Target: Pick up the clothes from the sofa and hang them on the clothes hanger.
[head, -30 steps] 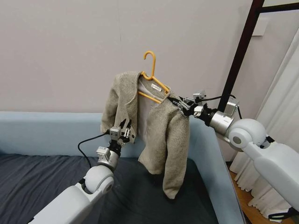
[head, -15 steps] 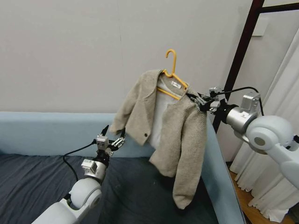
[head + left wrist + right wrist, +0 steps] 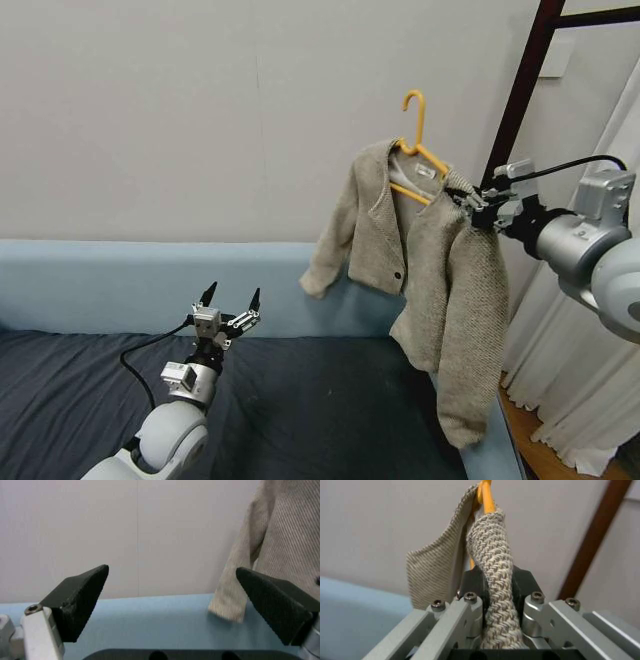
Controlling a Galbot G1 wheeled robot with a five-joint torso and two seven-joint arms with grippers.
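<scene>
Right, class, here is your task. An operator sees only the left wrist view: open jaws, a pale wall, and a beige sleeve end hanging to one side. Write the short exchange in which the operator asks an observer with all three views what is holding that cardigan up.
Operator: My left gripper is open, low over the sofa. What holds that cardigan up?
Observer: The right gripper, jaws shut on the cardigan's shoulder, high over the sofa's right end.
Operator: Is it on a hanger?
Observer: Yes, an orange hanger sits in the neck, and its hook is on nothing yet.
</scene>
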